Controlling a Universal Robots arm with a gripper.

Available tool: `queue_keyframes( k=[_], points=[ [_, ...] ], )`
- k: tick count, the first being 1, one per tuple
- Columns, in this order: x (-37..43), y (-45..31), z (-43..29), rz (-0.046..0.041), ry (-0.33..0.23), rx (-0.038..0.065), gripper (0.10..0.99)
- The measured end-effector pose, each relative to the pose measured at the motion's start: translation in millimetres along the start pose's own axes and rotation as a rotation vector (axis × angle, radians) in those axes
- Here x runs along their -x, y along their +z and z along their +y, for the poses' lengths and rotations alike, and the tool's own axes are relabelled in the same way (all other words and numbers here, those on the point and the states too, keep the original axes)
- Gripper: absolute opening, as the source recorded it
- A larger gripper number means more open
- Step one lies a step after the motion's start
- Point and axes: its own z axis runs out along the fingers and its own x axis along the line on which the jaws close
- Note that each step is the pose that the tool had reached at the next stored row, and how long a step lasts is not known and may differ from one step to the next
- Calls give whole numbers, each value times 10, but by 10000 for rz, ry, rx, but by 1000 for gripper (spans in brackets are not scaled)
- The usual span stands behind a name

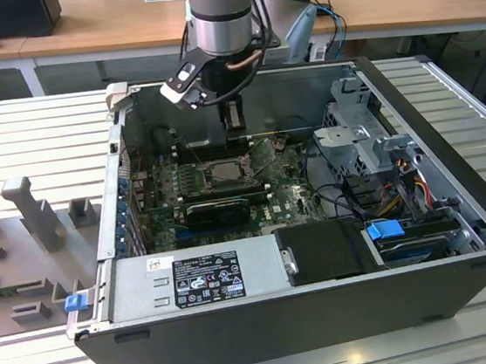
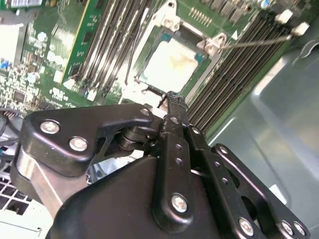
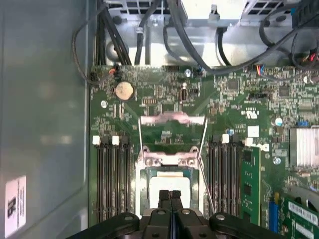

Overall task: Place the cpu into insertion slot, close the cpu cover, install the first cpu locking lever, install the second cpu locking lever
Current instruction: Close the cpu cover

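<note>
Looking through the first wrist view, I see the cpu (image 3: 169,181) lying flat in the insertion slot (image 3: 142,188), pale face up, inside the dark rim. The cpu cover (image 3: 172,118) is not down on it. The frame is swung back on its hinge beyond the socket, and green circuit board (image 3: 234,99) shows through its window. A thin wire lever (image 3: 205,138) stands free along one side of that open frame, and a second lever (image 3: 139,135) stands along the other side.

My gripper (image 3: 170,195) has its two fingers pressed together with nothing between them. The tips hang over the near edge of the chip. In the second wrist view the closed fingertips (image 2: 172,99) sit just beside the cpu's edge, but I cannot tell if they touch it. Rows of memory slots (image 3: 112,179) flank the socket on both sides.

In the exterior view the arm reaches straight down into the open computer case (image 1: 328,313), which lies on its side on a slatted table (image 1: 36,135)
</note>
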Motion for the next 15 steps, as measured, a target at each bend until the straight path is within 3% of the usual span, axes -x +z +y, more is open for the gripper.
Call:
queue_keyframes(
  k=[2, 4, 15],
  points=[
    [0, 2, 51, 0, 0, -2, 106],
    [0, 7, 167, -1, 1, -25, 106],
    [-1, 20, 480, 0, 0, -44, 106]
  ],
)
